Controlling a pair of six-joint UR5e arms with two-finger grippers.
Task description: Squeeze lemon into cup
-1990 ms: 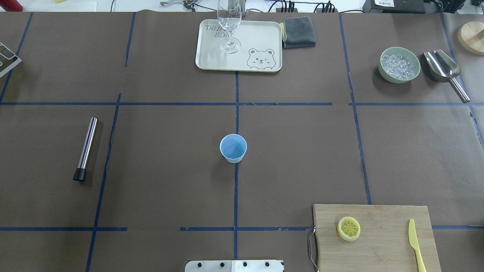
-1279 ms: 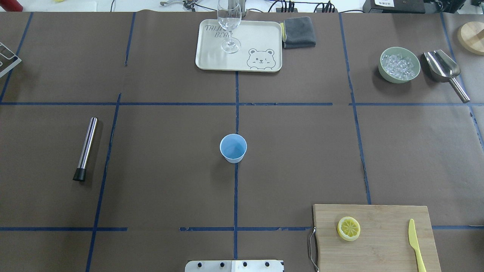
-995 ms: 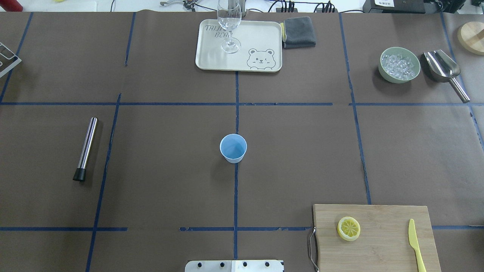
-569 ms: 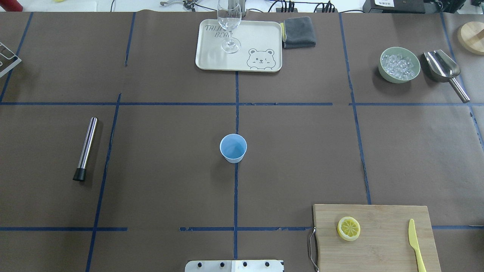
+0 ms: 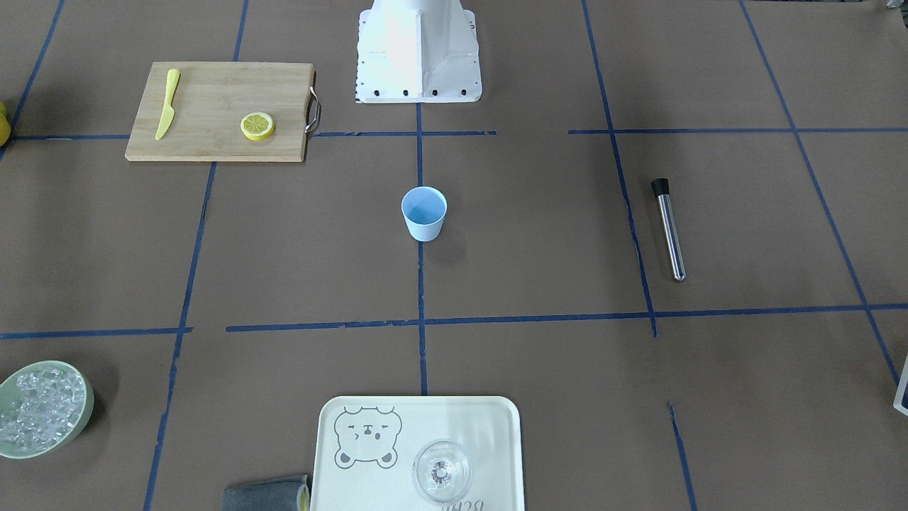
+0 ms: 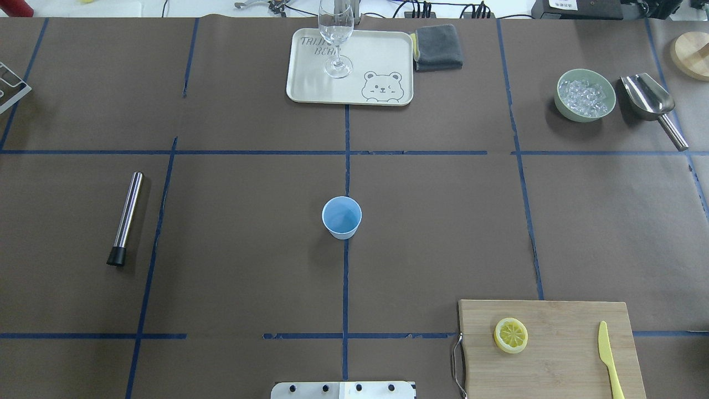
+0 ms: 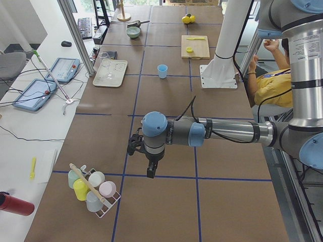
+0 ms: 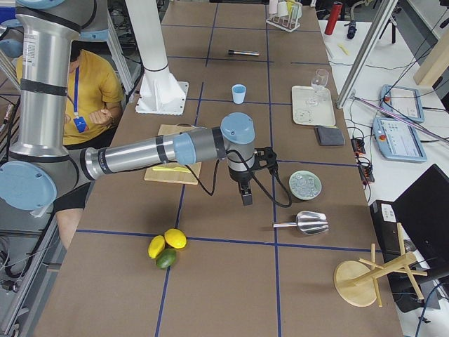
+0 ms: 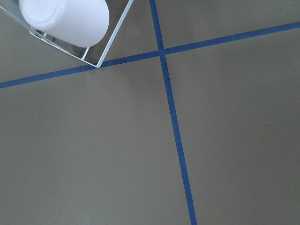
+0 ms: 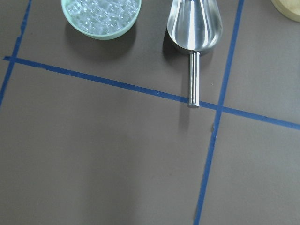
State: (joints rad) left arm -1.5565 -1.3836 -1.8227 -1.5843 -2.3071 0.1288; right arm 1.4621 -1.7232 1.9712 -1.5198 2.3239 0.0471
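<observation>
- Lying on wooden cutting board (image 6: 554,360): thin round yellow lemon slice (image 6: 510,335), near-right corner of counter (image 6: 443,233).
- Small light-blue plastic cup (image 6: 342,217) upright at ctr, well apart.
- Left gripper (image 7: 150,174), right gripper (image 8: 247,200): fingers' state can't tell.

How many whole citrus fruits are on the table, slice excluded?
3, clustered at the table's right end past the cutting board: one yellow fruit, a second yellow fruit beside it, a green fruit against both. None looks hidden.

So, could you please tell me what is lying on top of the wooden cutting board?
On the cutting board, a lemon slice lies flat near the handle end and a yellow knife near the opposite edge, apart. Nothing covers either.
</observation>
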